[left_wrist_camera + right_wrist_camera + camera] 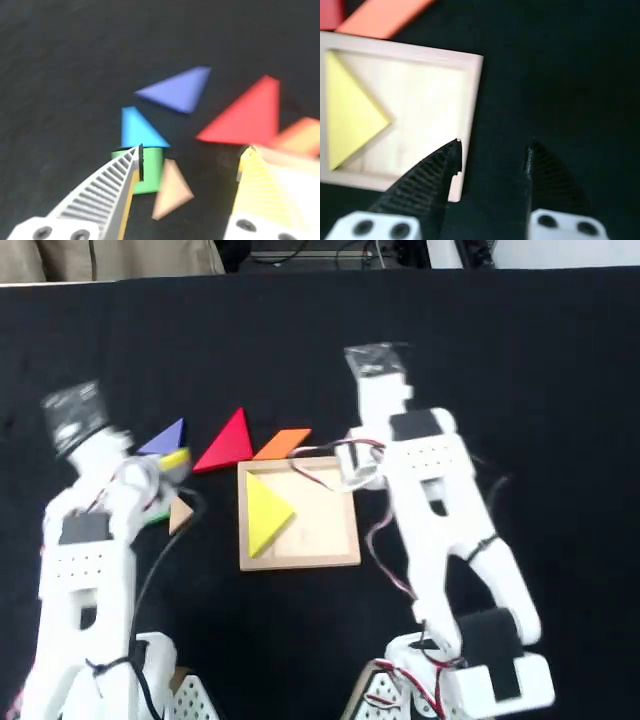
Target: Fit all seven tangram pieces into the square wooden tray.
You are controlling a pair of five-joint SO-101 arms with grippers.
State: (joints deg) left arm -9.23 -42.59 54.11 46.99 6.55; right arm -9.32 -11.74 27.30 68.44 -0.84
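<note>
High view: the square wooden tray (300, 560) sits mid-table on black cloth (520, 360). There's just one flat yellow triangle (262, 512) in it, hugging the 9 o'clock side, and the rest is bare pale wood. From the tray, the red triangle (227, 443) is at 11 o'clock, the orange piece (282, 443) at 12 touching the rim, the purple triangle (165, 438) at 10 and a small tan triangle (180, 513) at 9. The left gripper (172, 464) hangs between purple and tan. The right arm (430, 490) stands at the tray's 3 o'clock side.

Left wrist view: fingers wide apart, nothing held. One ribbed fingertip overlaps a green piece (150, 170), with a light blue triangle (137, 130) touching it and the tan triangle lying between the fingers. Purple and red are farther out.

Right wrist view: the right gripper (492, 147) has ribbed black fingers spread and empty. One tip is over the tray's rim, the other over cloth just beside it.
</note>
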